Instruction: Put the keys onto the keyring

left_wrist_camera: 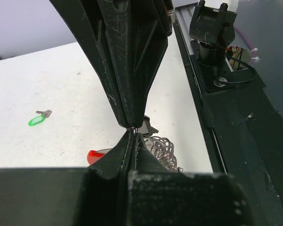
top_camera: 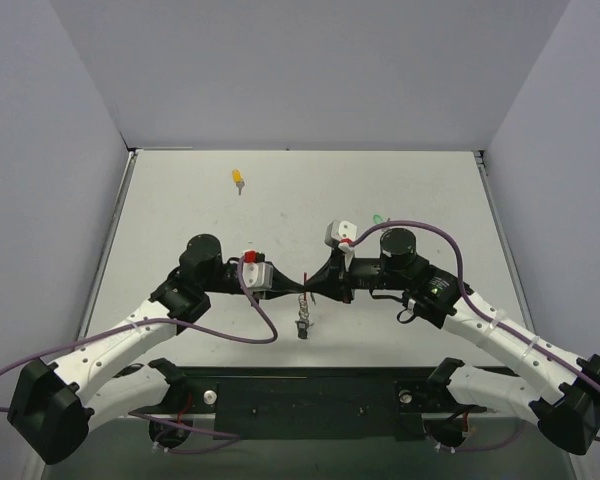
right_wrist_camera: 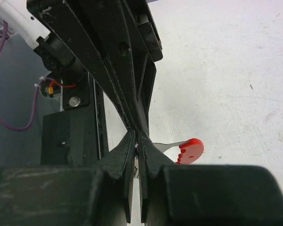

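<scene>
1. The two arms meet tip to tip over the middle of the table (top_camera: 180,210). I think that's b/c one small ring needs two holders: one to hold it steady, one to pull the wire apart so a key can slide on.
2. The keyring (top_camera: 302,318) is up in the air btwn the two tips, w/ its silvery coil dangling just under them. A red key (right_wrist_camera: 191,149) sticks out to one side.
3. The left gripper (left_wrist_camera: 133,141) is clenched tight, w/ no gap btwn the fingers. It looks to pinch the thin ring wire right at its tip.
4. The right gripper (right_wrist_camera: 137,141) is clenched tight too. A thin silver strip runs from the key's red head in btwn its fingers, so it grips the key by that end.
5. The two tips are touching or almost touching; can't tell which.
6. The yellow key (top_camera: 239,179) lies far back on the table, well apart from the arms. The green key (left_wrist_camera: 36,121) lies on the table too, nearer, just past the right arm. Neither is on the ring.
7. A dark bit (left_wrist_camera: 149,126) sits right by the ring at the tips. It may be the black key, but it's too hidden to tell.
8. My guess: at least 2 keys are left to do. Both grippers are busy w/ the ring, so one would have to let go to fetch a key.
</scene>
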`<action>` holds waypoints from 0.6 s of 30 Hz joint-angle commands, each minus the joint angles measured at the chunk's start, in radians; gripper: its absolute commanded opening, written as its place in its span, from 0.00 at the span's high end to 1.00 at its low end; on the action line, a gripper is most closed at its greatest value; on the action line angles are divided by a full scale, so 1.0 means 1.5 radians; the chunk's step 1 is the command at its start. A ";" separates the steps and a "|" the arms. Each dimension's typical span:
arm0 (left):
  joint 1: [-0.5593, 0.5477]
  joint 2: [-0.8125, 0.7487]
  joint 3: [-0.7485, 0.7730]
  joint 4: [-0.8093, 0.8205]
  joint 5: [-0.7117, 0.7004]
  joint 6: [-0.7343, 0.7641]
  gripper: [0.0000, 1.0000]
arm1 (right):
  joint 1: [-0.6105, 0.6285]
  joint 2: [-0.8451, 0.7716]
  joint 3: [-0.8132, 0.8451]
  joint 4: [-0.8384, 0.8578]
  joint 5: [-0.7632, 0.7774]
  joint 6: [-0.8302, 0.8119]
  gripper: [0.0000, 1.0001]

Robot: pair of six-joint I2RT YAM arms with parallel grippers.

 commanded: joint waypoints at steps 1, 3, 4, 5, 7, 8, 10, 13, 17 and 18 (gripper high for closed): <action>-0.007 -0.033 0.004 0.053 -0.004 0.020 1.00 | -0.017 0.007 -0.012 0.051 -0.001 0.070 1.00; -0.006 -0.039 0.001 0.049 -0.011 0.026 1.00 | -0.022 0.006 -0.014 0.060 -0.002 0.086 1.00; -0.005 -0.042 0.002 0.046 -0.014 0.026 1.00 | -0.023 0.007 -0.015 0.060 -0.003 0.089 1.00; -0.005 -0.044 0.001 0.046 -0.016 0.028 1.00 | -0.022 0.006 -0.015 0.062 -0.003 0.089 1.00; -0.005 -0.045 0.000 0.046 -0.021 0.029 1.00 | -0.024 0.006 -0.017 0.065 -0.003 0.095 1.00; -0.005 -0.047 -0.001 0.046 -0.024 0.030 1.00 | -0.027 0.006 -0.018 0.071 -0.002 0.105 1.00; -0.005 -0.049 -0.002 0.047 -0.027 0.030 1.00 | -0.030 0.007 -0.020 0.076 -0.002 0.114 1.00; -0.005 -0.049 -0.002 0.051 -0.031 0.029 1.00 | -0.031 0.006 -0.021 0.077 -0.002 0.114 1.00; -0.005 -0.050 -0.004 0.066 -0.032 0.022 1.00 | -0.031 0.008 -0.022 0.075 -0.002 0.114 1.00; -0.005 -0.050 -0.005 0.070 -0.034 0.022 1.00 | -0.031 0.008 -0.022 0.072 -0.002 0.113 1.00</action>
